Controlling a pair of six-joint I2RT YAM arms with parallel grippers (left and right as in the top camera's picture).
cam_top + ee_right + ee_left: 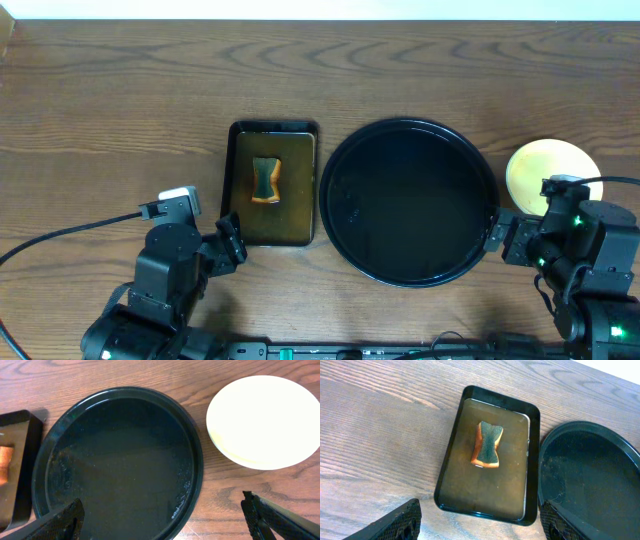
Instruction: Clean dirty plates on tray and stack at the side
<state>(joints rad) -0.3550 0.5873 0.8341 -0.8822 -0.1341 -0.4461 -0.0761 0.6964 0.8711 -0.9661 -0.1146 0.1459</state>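
Note:
The round black tray [410, 200] [120, 455] [595, 480] sits at mid-table with no plate on it, only a wet sheen. A pale yellow plate [545, 170] [262, 420] rests on the wood just right of the tray, its top free of smears. My left gripper [232, 240] [480, 520] hovers open near the front end of the rectangular pan, holding nothing. Open and empty too, my right gripper [505, 238] [162, 510] straddles the tray's front right rim, below the plate.
A dark rectangular pan [272, 225] [490, 490] of brownish water lies left of the tray, with an orange and green sponge [265, 180] [487, 445] in it. A black cable [70, 232] runs across the wood at the left.

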